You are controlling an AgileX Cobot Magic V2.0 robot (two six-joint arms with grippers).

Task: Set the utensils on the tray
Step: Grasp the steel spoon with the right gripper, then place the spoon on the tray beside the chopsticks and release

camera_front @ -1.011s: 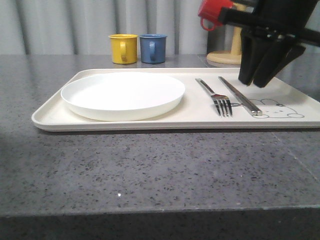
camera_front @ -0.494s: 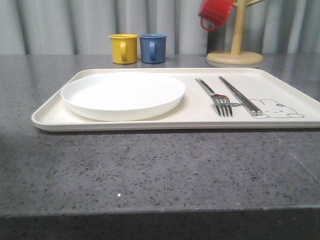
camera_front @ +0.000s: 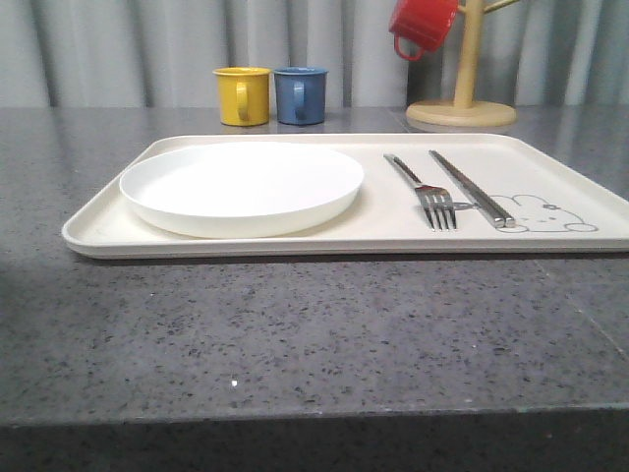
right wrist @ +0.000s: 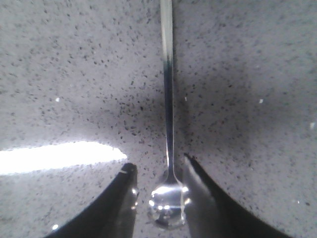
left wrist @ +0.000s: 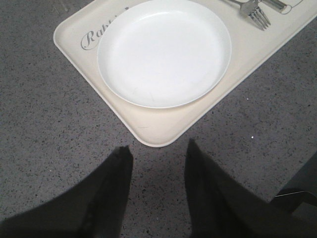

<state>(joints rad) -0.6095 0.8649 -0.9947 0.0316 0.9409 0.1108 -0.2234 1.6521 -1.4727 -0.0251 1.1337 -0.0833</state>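
Observation:
The cream tray (camera_front: 98, 231) lies on the grey table and carries the white plate (camera_front: 241, 185) on its left half. To the right of the plate lie the fork (camera_front: 432, 202) and the flat metal sticks (camera_front: 472, 189), side by side. In the left wrist view my left gripper (left wrist: 158, 148) is open and empty over bare table, just off a corner of the tray (left wrist: 148, 131) near the plate (left wrist: 163, 52). In the right wrist view the spoon (right wrist: 168, 124) lies on the grey table. My right gripper (right wrist: 157, 166) is open, its fingers on either side of the spoon's bowl.
A yellow mug (camera_front: 242, 95) and a blue mug (camera_front: 301, 95) stand behind the tray. A red mug (camera_front: 424, 26) hangs on a wooden stand (camera_front: 462, 110) at the back right. The table's front edge lies near the camera.
My right arm hung over the tray's right end one second ago and has since left the front view. Plate, fork and sticks have not moved.

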